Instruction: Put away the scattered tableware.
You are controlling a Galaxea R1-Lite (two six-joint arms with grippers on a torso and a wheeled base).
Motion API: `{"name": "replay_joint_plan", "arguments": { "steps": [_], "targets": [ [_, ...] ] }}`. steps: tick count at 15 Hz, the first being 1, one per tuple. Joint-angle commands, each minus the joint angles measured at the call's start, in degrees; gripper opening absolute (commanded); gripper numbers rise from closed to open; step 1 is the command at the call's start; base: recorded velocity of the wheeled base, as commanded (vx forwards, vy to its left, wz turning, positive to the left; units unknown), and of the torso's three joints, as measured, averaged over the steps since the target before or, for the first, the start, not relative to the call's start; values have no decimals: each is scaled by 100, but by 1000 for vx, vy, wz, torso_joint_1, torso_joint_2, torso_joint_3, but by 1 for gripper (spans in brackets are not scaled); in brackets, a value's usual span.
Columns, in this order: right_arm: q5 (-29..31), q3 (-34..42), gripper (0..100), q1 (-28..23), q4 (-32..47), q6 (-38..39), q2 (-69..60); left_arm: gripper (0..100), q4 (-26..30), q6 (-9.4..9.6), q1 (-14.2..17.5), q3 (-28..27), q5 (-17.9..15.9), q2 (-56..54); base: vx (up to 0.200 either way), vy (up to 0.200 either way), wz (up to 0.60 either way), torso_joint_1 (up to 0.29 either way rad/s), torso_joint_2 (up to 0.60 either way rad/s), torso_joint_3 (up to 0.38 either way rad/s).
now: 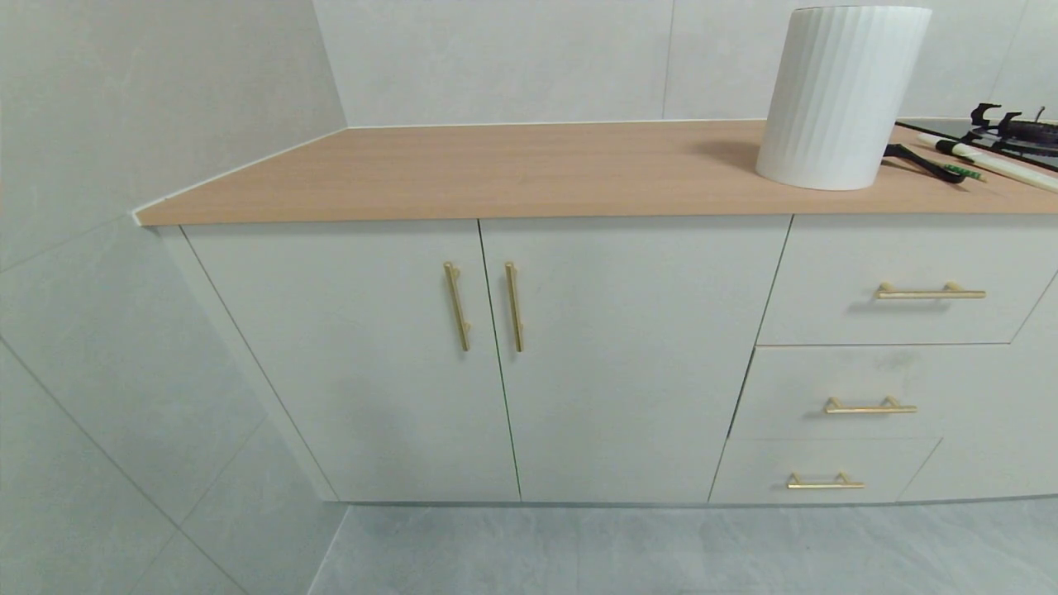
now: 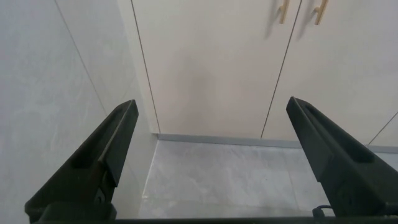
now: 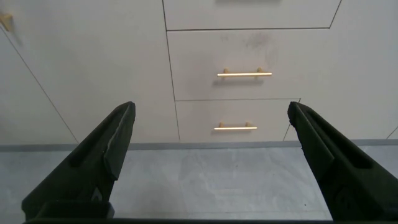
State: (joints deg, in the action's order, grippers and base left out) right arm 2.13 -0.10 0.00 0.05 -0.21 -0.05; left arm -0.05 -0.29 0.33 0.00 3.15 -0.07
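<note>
A tall white ribbed container point(image 1: 839, 95) stands on the wooden countertop point(image 1: 496, 169) at the right. Just beyond it, at the right edge, lie a few utensils: a black-handled one point(image 1: 922, 161) and a long white one point(image 1: 996, 163). My left gripper point(image 2: 211, 115) is open and empty, hanging low in front of the double cabinet doors point(image 2: 249, 68), near the floor. My right gripper point(image 3: 211, 115) is open and empty too, held low before the lower drawers point(image 3: 242, 62).
White cabinet doors with two gold handles point(image 1: 483, 306) are under the counter. Three drawers with gold handles point(image 1: 868, 405) are stacked at the right. A tiled wall point(image 1: 99, 248) closes the left side. A black stove part point(image 1: 1017, 128) is at the far right. Grey floor point(image 1: 661, 549) lies below.
</note>
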Motion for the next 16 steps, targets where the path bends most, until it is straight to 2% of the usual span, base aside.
{"name": "replay_joint_plan", "arguments": {
  "steps": [1,2,16],
  "targets": [
    [-2,1,100,0,4,-6,14,100,-4,3,2,0,2,7,0,0,0,0,0,0],
    [-2,1,100,0,4,-6,5,100,-4,3,2,0,2,7,0,0,0,0,0,0],
    [-2,1,100,0,4,12,5,100,-4,-15,2,0,2,7,0,-200,0,4,3,2]
  ]
}}
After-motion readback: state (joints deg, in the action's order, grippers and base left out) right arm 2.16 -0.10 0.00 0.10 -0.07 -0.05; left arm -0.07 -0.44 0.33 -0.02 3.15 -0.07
